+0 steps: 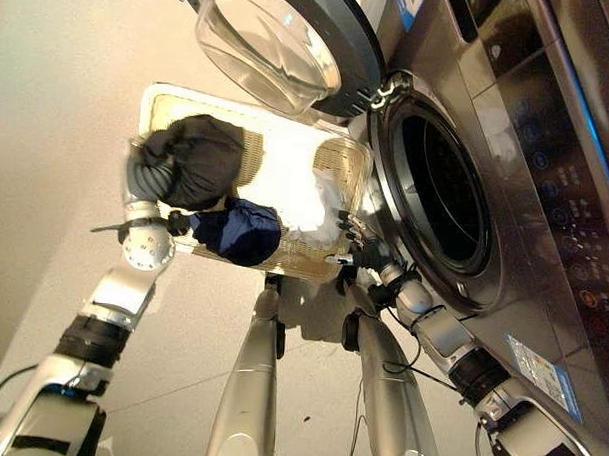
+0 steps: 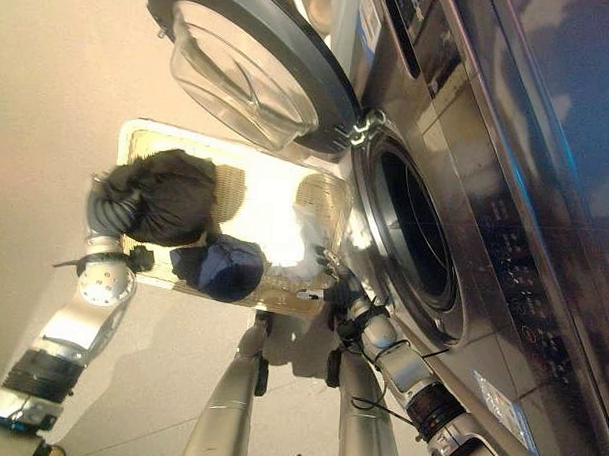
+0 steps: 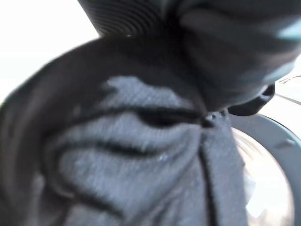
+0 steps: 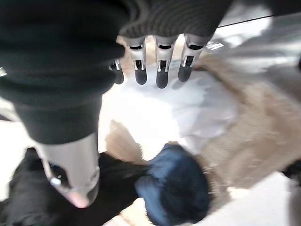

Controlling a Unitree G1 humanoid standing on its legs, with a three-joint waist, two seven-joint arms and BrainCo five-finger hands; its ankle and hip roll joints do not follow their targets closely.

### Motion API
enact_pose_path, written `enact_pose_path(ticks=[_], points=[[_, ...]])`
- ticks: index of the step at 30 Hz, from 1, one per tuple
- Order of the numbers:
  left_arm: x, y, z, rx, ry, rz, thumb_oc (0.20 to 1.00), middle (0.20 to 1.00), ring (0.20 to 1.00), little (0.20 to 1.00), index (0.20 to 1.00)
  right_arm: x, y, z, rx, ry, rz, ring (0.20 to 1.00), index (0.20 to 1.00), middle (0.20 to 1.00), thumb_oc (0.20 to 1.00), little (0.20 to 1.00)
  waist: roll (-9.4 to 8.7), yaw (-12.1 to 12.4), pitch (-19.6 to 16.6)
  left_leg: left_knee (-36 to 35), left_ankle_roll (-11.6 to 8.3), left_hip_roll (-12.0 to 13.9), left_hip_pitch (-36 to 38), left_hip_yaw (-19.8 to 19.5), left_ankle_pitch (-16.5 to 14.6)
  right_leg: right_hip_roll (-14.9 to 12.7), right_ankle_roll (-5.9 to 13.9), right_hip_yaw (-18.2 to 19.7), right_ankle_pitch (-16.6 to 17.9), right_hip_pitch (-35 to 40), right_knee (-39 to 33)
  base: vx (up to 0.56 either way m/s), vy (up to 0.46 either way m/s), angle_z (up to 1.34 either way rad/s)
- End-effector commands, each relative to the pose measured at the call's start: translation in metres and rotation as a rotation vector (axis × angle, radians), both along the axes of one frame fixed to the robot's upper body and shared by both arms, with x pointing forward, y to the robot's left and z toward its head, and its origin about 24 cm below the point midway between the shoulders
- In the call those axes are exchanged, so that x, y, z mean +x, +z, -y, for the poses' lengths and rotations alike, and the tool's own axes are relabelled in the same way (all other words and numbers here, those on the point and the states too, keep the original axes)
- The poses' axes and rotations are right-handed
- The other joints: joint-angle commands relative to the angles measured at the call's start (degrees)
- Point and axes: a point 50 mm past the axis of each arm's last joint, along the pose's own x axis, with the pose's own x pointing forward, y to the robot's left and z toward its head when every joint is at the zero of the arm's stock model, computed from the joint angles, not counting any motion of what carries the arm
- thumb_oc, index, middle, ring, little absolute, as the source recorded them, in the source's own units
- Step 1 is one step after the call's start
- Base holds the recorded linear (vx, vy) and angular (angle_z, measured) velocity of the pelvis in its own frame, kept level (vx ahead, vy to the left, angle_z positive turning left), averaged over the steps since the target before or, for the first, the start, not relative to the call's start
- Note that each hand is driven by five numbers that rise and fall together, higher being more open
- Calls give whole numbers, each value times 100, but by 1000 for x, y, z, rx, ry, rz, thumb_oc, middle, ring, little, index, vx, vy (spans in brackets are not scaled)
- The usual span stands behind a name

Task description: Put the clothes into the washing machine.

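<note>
Your left hand [image 1: 146,177] was buried under the black garment [image 1: 195,159] above the basket [image 1: 349,155], grip closed, while your right hand [image 4: 157,63] hung open over the white clothes [image 1: 304,193], so the bundle could have slipped short of the drum [image 1: 441,188].

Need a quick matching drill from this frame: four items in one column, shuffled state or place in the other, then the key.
Items:
1. black garment
2. navy garment
3. washer door
4. right hand

States or places:
A. swung open, glass bowl showing
B. draped over the left hand, above the basket
C. fingers straight, above the white cloth
D. lying at the basket's near edge

Pairs: 1-B, 2-D, 3-A, 4-C
</note>
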Motion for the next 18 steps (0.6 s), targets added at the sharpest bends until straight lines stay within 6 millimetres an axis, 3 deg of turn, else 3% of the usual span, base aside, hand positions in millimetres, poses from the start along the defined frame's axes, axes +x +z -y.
enact_pose_path(ticks=[1,2,6,7,10,11,18], points=[[-6,20,26,-53,-290,61,200,200,200,200,200,-5,34,-12,73,66,168,1000,1000,1000,1000,1000,411,-69,-131,-153,258,-344,27,164,21,-120,687,-141,-418,373,3,0,0,0],[-8,13,37,-87,-406,8,200,200,200,200,200,-4,43,-12,87,81,190,1000,1000,1000,1000,1000,457,-50,-131,-168,261,-355,71,168,34,-132,701,-158,-409,429,-11,0,0,0],[-10,5,53,-123,-590,-69,200,200,200,200,200,-3,55,-17,103,116,226,1000,1000,1000,1000,1000,518,-39,-131,-196,260,-360,138,189,46,-166,729,-183,-385,501,-49,0,0,0],[-14,0,67,-162,-731,-113,200,200,200,200,200,-4,62,-22,103,144,251,1000,1000,1000,1000,1000,551,-41,-131,-207,261,-362,184,199,53,-180,741,-183,-366,537,-62,0,0,0],[-18,-3,82,-178,-885,-155,200,200,200,200,200,-5,69,-28,86,177,274,1000,1000,1000,1000,1000,576,-49,-131,-214,264,-358,231,216,53,-193,752,-181,-353,571,-70,0,0,0],[-22,-4,96,-172,-1003,-204,200,200,200,200,200,-5,73,-34,57,197,299,1000,1000,1000,1000,1000,592,-59,-131,-228,265,-349,271,236,50,-201,757,-183,-343,597,-74,0,0,0],[-29,0,127,-169,-1246,-242,200,200,200,200,200,-1,72,-51,-39,256,253,1000,1000,1000,1000,1000,632,-84,-131,-244,251,-321,365,315,40,-219,756,-154,-362,660,-65,8,16,0]])
